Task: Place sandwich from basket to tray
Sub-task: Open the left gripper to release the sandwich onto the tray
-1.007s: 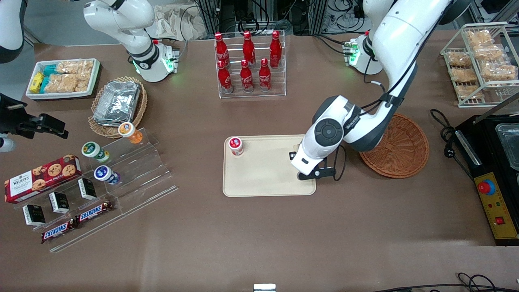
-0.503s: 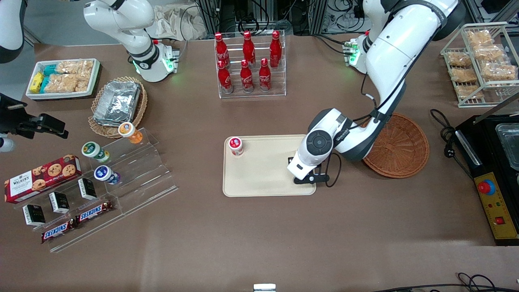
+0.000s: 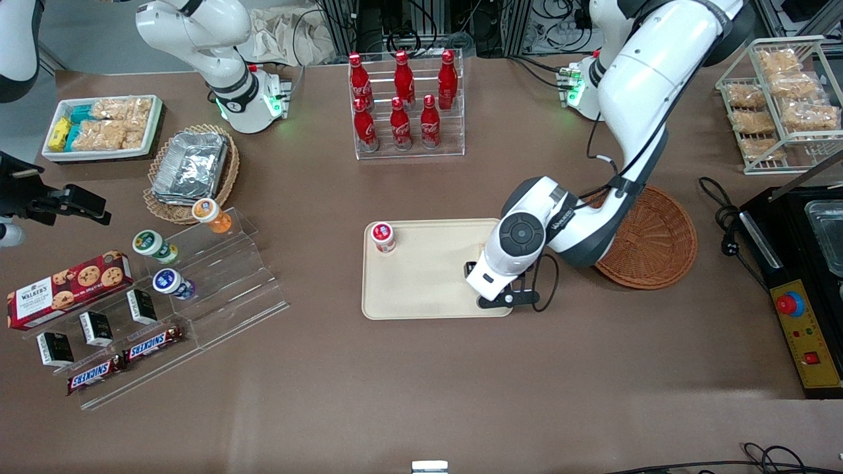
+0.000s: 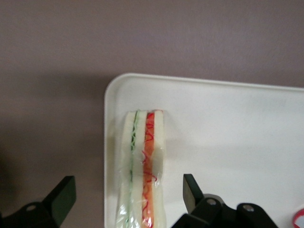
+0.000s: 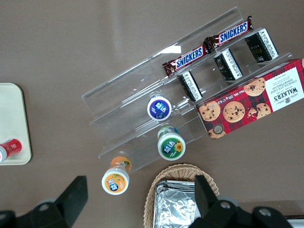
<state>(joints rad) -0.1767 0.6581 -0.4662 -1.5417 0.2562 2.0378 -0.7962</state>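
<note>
The sandwich (image 4: 142,166), a plastic-wrapped wedge of white bread with green and red-orange filling, lies on the cream tray (image 4: 228,123) close to one of its rounded corners. My left gripper (image 4: 127,183) is open, with its black fingers (image 4: 191,190) standing well apart on either side of the sandwich and touching nothing. In the front view the gripper (image 3: 484,275) is low over the tray (image 3: 421,289) at the end nearest the basket, and the arm hides the sandwich. The reddish-brown wicker basket (image 3: 655,243) stands beside the tray toward the working arm's end, with nothing showing in it.
A small red-lidded cup (image 3: 382,237) stands on the tray's corner toward the parked arm. A rack of red bottles (image 3: 405,105) stands farther from the front camera. An acrylic stand with cups and snack bars (image 3: 171,289) and a foil-container basket (image 3: 191,168) lie toward the parked arm's end.
The left arm's wrist has shifted a little nearer the front camera, staying over the tray's end by the basket. Nothing else moved.
</note>
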